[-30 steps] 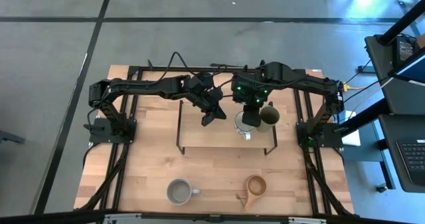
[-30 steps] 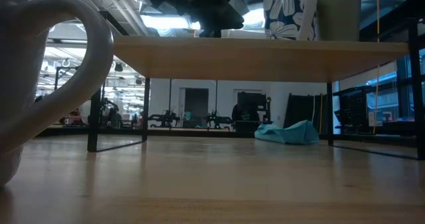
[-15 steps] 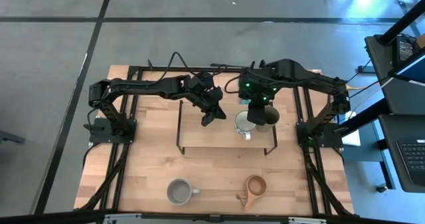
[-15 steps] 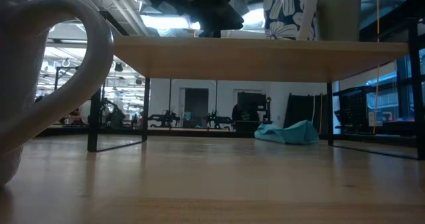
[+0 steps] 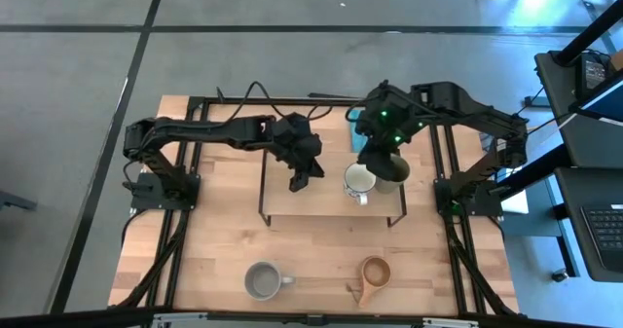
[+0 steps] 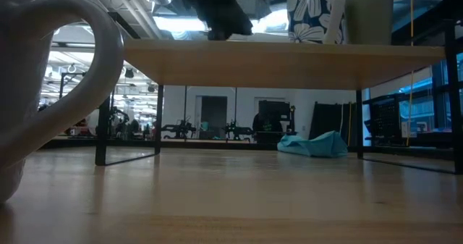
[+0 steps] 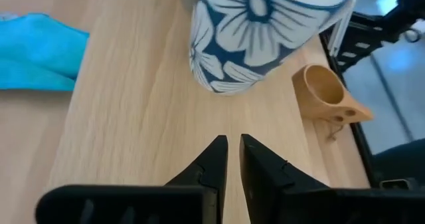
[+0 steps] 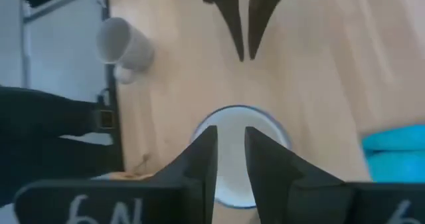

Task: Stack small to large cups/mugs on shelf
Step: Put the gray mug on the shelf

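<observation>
From above, four cups showed: a floral white cup point(image 5: 358, 180) and an olive cup point(image 5: 394, 168) at the shelf's point(image 5: 292, 200) right end, and a grey mug point(image 5: 261, 280) and a wooden cup point(image 5: 374, 271) near the surface's point(image 5: 214, 240) front edge.

The left wrist view showed the left gripper's point(image 7: 228, 159) fingers nearly together, empty.

The right wrist view showed the right gripper's point(image 8: 229, 159) fingers slightly apart above the white cup, with "6N" printed below.

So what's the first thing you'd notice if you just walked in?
Probably the flowery blue-and-white cup standing on the little wooden shelf, with an olive-green cup right beside it. Both dark robot arms reach over that shelf, the right hand just above the flowery cup. Near the table's front edge wait a grey mug and a wooden cup.
</observation>
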Controlling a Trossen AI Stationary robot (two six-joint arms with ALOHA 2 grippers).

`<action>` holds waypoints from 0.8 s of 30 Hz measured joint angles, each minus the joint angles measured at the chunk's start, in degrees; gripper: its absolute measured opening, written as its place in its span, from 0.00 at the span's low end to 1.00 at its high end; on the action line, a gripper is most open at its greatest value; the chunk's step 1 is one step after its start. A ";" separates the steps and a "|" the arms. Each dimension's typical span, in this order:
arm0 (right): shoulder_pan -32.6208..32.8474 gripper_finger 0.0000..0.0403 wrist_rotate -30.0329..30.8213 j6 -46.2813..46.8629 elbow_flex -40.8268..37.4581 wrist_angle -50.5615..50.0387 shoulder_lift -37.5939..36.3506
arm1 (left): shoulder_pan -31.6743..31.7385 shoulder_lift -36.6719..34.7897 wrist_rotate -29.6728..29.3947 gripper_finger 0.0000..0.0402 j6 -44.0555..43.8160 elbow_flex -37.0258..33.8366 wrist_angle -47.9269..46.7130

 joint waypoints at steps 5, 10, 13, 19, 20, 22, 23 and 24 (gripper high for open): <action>1.23 0.19 -1.23 1.51 0.00 -1.63 -0.76 | -1.84 -2.74 -2.03 0.09 0.12 0.07 -1.00; 3.81 0.19 1.62 5.03 0.00 -4.64 -2.13 | -2.09 -4.04 -2.52 0.09 0.13 0.07 -3.13; 6.22 0.19 4.45 8.51 0.00 -6.11 -3.27 | -2.09 -5.03 -3.35 0.09 0.93 0.05 -5.75; 12.24 0.19 10.68 16.45 0.00 -6.09 -5.20 | -2.17 -7.34 -4.02 0.09 2.10 0.00 -8.43; 13.35 0.19 11.84 17.90 0.00 -5.91 -5.28 | -2.40 -8.01 -4.02 0.09 2.44 0.00 -8.44; 15.32 0.19 13.74 20.52 0.00 -5.80 -5.27 | -2.79 -9.38 -4.02 0.09 3.02 0.01 -9.34; 16.42 0.19 14.57 21.80 0.00 -5.77 -5.26 | -3.11 -10.02 -3.98 0.09 3.14 0.00 -10.00; 17.44 0.19 15.29 22.97 0.00 -5.69 -5.26 | -3.45 -10.67 -3.82 0.09 3.11 0.00 -10.63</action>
